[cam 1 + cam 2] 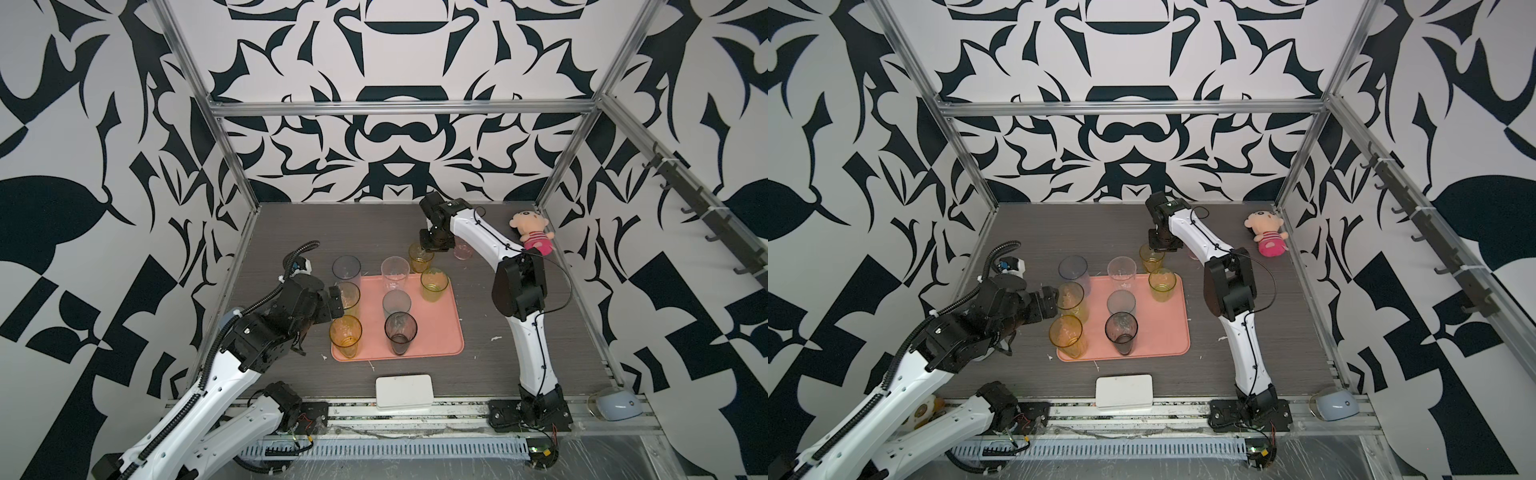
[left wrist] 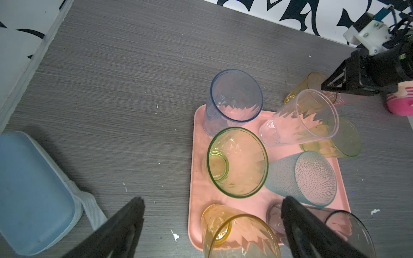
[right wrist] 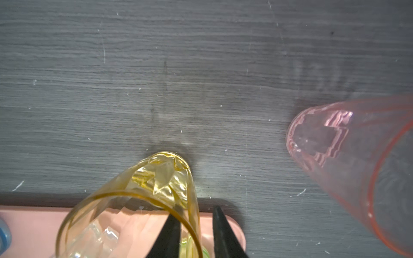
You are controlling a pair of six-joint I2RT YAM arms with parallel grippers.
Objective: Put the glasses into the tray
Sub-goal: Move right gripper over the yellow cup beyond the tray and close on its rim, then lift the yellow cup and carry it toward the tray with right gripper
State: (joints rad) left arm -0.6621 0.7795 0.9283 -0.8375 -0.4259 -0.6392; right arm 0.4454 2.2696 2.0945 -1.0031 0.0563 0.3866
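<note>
seven glasses (image 1: pixel 397 301) stand in the tray (image 1: pixel 436 328). two are out on the table (image 1: pixel 299 232) past its far edge: an amber glass (image 3: pixel 165 176) just beside the rim, and a pink glass (image 1: pixel 463 251) a little apart to its right.

the step in hand looks like the pick of the amber one. the right hand (image 3: pixel 194 213) is down at its mouth, one finger inside the wall and one outside, set narrow. a sliver of gap shows at the outer finger, so i can't tell whether it has bitten. the left hand (image 2: pixel 213 199) hangs spread wide and empty at the tray's left side, by the green glass (image 2: pixel 237 163).

next, i'd guess, it wants a firm pinch on that thin wall. then a straight lift to clear the low rim, and a short carry toward the near side. the trouble is what stands in the way: a corner green glass (image 1: pixel 434 284) and a clear glass (image 1: pixel 395 272) sit right at the far edge, close by the hand. the open floor is in the tray's right near part, beside the smoky glass (image 1: pixel 401 332). the pink one looks far enough off not to be knocked.
</note>
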